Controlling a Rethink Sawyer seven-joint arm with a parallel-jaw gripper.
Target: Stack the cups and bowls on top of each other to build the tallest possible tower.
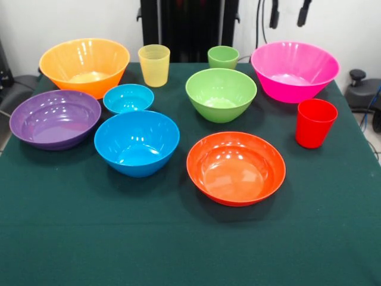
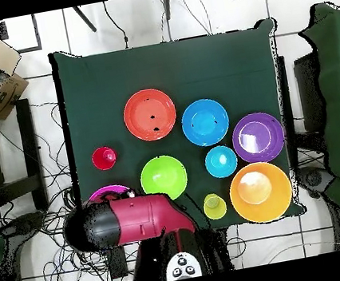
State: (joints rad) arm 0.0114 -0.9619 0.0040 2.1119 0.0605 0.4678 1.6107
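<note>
From the front view, you've got everything spread out singly on the dark green tabletop [image 1: 190,250], nothing nested or stacked at all. Take the green bowl [image 1: 221,94] as your anchor, roughly mid-table. Right behind it sits the light green cup [image 1: 223,57], and further along the back row to its left the yellow cup [image 1: 154,65], both upright. The big pink bowl [image 1: 294,70] is off to its right and a bit back, with the red cup [image 1: 315,123] standing in front of that, well apart from the green bowl. The red-orange bowl [image 1: 236,167] is just in front of the green bowl, nearest the camera. To the left of the green bowl you'll find the small blue bowl [image 1: 128,98], then the big blue bowl [image 1: 137,142] in front of that, the purple bowl [image 1: 55,118] further left, and the yellow-orange bowl [image 1: 84,65] back in the far left corner. All open side up.

The jaws show here at the top edge, above the pink bowl.

The overhead view has the same layout turned around. The green bowl [image 2: 163,177] sits near the middle, and the red and black arm [image 2: 131,220] lies across the table's edge just below it, covering most of the pink bowl [image 2: 106,194] and the green cup. The jaws are open, as the front view shows; here they're not visible under the arm.
</note>
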